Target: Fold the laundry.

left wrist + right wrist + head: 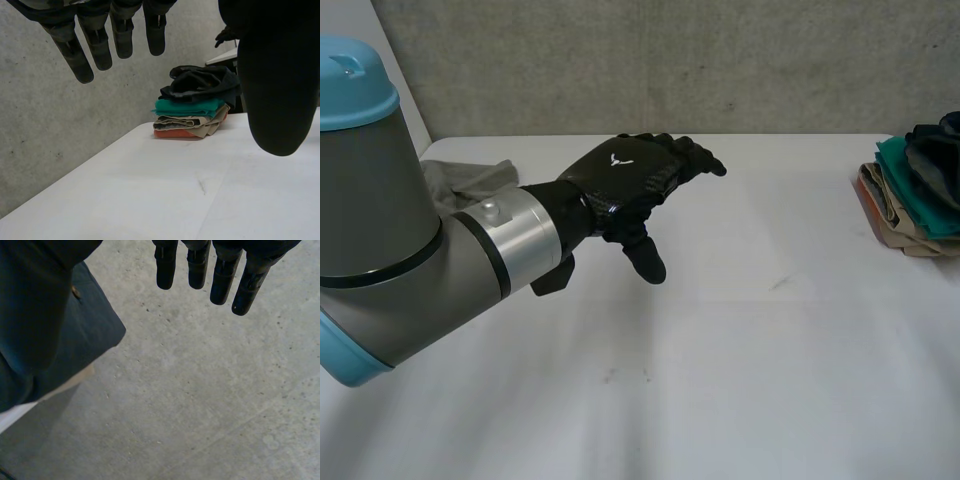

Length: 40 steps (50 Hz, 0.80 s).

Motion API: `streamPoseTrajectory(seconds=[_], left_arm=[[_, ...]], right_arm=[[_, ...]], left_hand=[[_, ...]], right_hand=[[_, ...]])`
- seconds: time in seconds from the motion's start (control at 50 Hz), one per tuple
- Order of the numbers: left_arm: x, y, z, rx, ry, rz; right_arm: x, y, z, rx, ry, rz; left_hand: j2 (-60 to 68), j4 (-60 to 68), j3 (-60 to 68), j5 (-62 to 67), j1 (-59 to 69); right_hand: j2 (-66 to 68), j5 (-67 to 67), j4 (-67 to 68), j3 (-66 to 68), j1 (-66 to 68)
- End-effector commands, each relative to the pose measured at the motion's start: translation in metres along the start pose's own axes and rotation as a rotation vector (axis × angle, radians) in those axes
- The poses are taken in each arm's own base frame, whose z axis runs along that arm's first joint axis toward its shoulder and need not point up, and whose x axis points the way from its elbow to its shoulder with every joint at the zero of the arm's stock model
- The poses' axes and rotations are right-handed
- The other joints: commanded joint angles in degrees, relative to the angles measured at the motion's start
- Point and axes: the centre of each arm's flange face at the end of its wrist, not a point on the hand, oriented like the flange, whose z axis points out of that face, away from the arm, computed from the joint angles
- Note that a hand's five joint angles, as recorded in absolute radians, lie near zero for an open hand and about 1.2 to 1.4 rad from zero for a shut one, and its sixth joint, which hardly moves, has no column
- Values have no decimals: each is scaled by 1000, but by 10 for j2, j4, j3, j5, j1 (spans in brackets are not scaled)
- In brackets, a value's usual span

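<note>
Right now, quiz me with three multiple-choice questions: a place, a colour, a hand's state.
1. Where is the stack of folded clothes? A on the floor; B on the table, at its edge on the robot's right; C on a chair.
2. What colour is the layer just under the stack's dark top piece? A teal; B yellow; C white.
3. How is the left hand? A shut on a cloth; B pressing the stack; C open, holding nothing.
Answers: B, seen there in the head view; A, teal in the left wrist view; C, its fingers are straight and empty.
</note>
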Motion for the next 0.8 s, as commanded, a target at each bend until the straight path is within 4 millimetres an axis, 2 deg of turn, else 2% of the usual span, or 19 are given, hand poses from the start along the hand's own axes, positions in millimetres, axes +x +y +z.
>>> streamPoseTrajectory(seconds=[0.02,0.06,0.1,0.12,0.18,0.2,0.24,0.26,0.28,0.3,0.32,0.38,0.4,0.46,0.48,0.58,0.62,0.64,0.8], left_arm=[[-1,0,-1,-1,-5,1],[-3,-4,-2,13,-9,7],[-3,-7,-1,22,-12,12],[-5,-10,-1,38,-18,18],[-11,-17,-1,78,-40,38],[-16,-25,-1,116,-75,58],[-25,-33,-3,158,-127,77],[-39,-42,-4,205,-196,95],[-49,-45,-5,226,-237,105],[-58,-48,-7,243,-280,113],[-79,-54,-10,279,-365,127],[-108,-59,-14,316,-462,150],[-127,-59,-16,321,-512,165],[-164,-48,-21,288,-590,174],[-193,-31,-25,238,-649,170],[-264,22,-40,82,-753,205],[-278,43,-41,21,-746,222],[-291,66,-41,-36,-732,244],[-313,150,-29,-226,-641,307]], right_arm=[[17,-28,7,8,108,-31],[30,-57,12,22,243,-69],[31,-81,15,56,297,-84],[27,-101,17,79,344,-84],[10,-132,20,144,353,-76],[-10,-155,22,205,315,-58],[-39,-180,20,274,250,-24],[-73,-208,14,343,166,20],[-95,-221,8,377,110,51],[-109,-231,3,403,72,72],[-138,-246,-8,439,-12,112],[-179,-260,-30,471,-149,163],[-202,-267,-46,480,-236,188],[-235,-267,-69,473,-354,199],[-255,-265,-85,457,-420,208],[-297,-247,-123,394,-557,203],[-304,-240,-131,369,-580,191],[-311,-233,-138,350,-602,174],[-322,-205,-154,292,-625,56]], left_hand=[[-9,-9,-14,-4,-19],[-9,-9,-14,-4,-19],[-12,-13,-17,-8,-22],[-12,-13,-17,-8,-22],[-12,-13,-17,-8,-22],[-12,-13,-17,-8,-22],[-14,-14,-19,-9,-24],[-17,-18,-22,-13,-27],[-17,-18,-22,-13,-27],[-17,-18,-22,-13,-27],[-21,-21,-26,-16,-31],[-21,-21,-26,-16,-31],[-21,-21,-26,-16,-31],[-21,-21,-26,-16,-31],[-21,-21,-26,-16,-31],[-21,-21,-26,-16,-31],[-21,-21,-26,-16,-31],[-19,-20,-24,-14,-29],[-19,-20,-24,-14,-29]], right_hand=[[-28,-37,-37,-24,-19],[-28,-37,-37,-24,-19],[-28,-37,-37,-24,-19],[-28,-37,-37,-24,-19],[-28,-37,-37,-24,-19],[-28,-37,-37,-24,-19],[-28,-37,-37,-24,-19],[-28,-37,-37,-24,-19],[-28,-37,-37,-24,-19],[-28,-37,-37,-24,-19],[-28,-37,-37,-24,-19],[-28,-37,-37,-24,-19],[-28,-37,-37,-24,-19],[-28,-37,-37,-24,-19],[-28,-37,-37,-24,-19],[-28,-37,-37,-24,-19],[-28,-37,-37,-24,-19],[-28,-37,-37,-24,-19],[-28,-37,-37,-24,-19]])
